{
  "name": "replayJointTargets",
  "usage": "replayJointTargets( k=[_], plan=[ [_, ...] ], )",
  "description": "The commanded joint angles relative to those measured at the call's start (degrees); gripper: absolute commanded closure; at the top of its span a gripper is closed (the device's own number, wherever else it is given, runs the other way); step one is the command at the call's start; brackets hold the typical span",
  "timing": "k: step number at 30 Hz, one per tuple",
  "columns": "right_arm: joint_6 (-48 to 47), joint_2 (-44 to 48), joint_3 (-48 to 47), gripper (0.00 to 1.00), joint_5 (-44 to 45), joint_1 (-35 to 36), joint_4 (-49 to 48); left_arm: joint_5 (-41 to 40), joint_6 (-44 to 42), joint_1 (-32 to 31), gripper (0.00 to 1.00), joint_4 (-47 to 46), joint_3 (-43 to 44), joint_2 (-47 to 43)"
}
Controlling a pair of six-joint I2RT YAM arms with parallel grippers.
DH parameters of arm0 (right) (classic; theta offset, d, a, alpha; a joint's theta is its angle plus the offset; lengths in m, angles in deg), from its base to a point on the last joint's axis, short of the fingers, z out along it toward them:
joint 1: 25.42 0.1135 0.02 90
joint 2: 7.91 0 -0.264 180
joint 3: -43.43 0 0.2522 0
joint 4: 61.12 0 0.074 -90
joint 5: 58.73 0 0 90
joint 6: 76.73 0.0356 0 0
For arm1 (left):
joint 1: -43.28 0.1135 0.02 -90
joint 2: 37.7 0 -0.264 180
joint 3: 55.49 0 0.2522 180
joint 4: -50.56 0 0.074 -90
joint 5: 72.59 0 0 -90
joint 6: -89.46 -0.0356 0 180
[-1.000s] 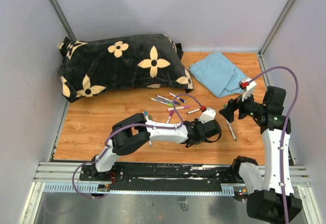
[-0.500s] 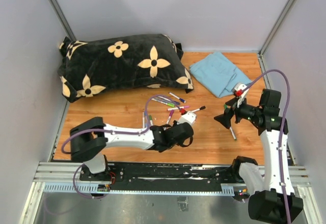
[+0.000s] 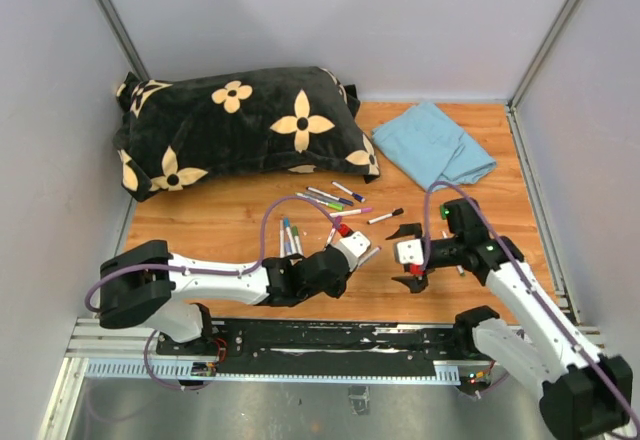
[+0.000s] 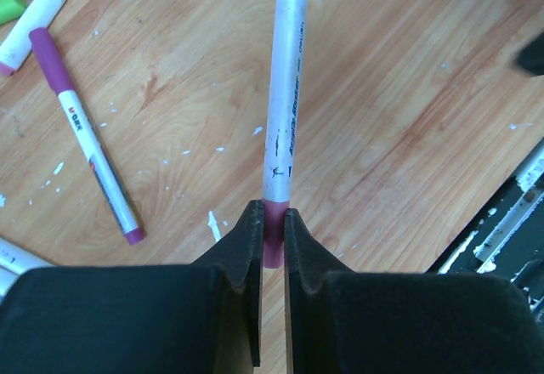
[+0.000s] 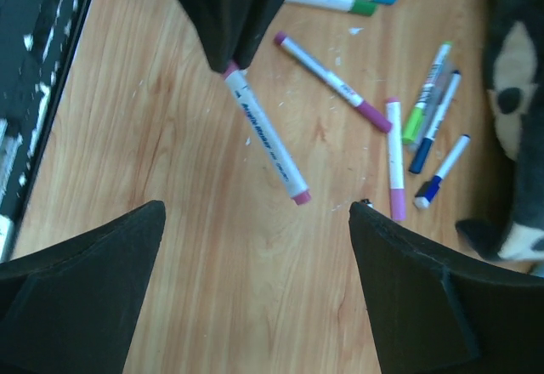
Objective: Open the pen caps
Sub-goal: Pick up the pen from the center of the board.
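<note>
Pink plastic sits pinched in the left gripper [image 4: 271, 212]: its fingers [image 4: 242, 255] are closed tight on the pink cap [image 4: 272, 246] of a white pen [image 4: 280, 110]. The barrel runs straight out ahead of the fingertips over the wooden table [image 4: 408, 93] and ends in a small pink plug. Whether that far end touches the wood cannot be told. Left of these fingers lies a second pen [image 4: 89, 149], flat on the wood, its purple cap [image 4: 44, 51] on and pointing away. The right gripper [image 5: 255, 212] faces the left one, its fingers [image 5: 81, 280] spread wide with nothing between them. From its wrist view the left gripper [image 5: 229, 64] hangs straight ahead, and the held pen [image 5: 265, 140] slants down toward the gap between the open fingers, stopping short of it. Ahead of the right fingers and off to their right, more pens [image 5: 395, 161] lie loose with caps [image 5: 414, 126] of green, blue, pink and purple on their barrels. From above, the left gripper [image 3: 352, 245] and right gripper [image 3: 400, 257] stand near each other, fingertips apart, with the pen [image 3: 368, 256] reaching between them. Beyond both sets of fingers the scattered pens [image 3: 335, 200] lie on the table [image 3: 200, 230], and farther off rest a black flowered pillow [image 3: 240, 125] and a folded blue cloth [image 3: 438, 145].
</note>
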Motion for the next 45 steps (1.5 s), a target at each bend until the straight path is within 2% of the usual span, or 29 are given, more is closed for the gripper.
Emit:
replayJointTargets(
  k=[1,6,14,26,38,41,43,45],
  plan=[
    [-5.53,-4.42,1.43,0.13,13.50,8.59,-7.88,3.37,-2.73,-0.34,1.00,-4.71,-0.76,-0.95],
    [-6.27,-6.58,3.29,0.27,19.43,12.96,-12.84,6.12,-3.12,-0.31,1.00,-5.81,-0.63,0.51],
    [-11.34,-4.52,7.51,0.36,21.33,15.68,-15.12,10.57,-3.57,0.46,1.00,-6.35,1.16,3.31],
    [-15.11,-4.98,9.65,0.52,22.45,18.56,-14.87,17.78,-2.39,3.22,1.00,-10.87,-0.76,2.68],
    [-15.68,-3.10,9.90,0.95,22.23,19.33,-13.05,16.74,0.13,4.18,0.99,-12.94,-1.73,2.31],
    [-14.67,-1.79,9.43,0.99,22.51,18.93,-12.16,14.41,2.85,4.36,0.83,-14.32,-3.70,0.39],
    [-13.72,-0.54,8.93,0.99,22.04,18.39,-10.96,13.64,5.31,4.49,0.67,-16.19,-5.43,-1.69],
    [-12.69,0.58,8.04,0.99,21.17,17.66,-9.24,13.84,7.33,4.58,0.57,-19.26,-7.83,-5.03]
  ],
)
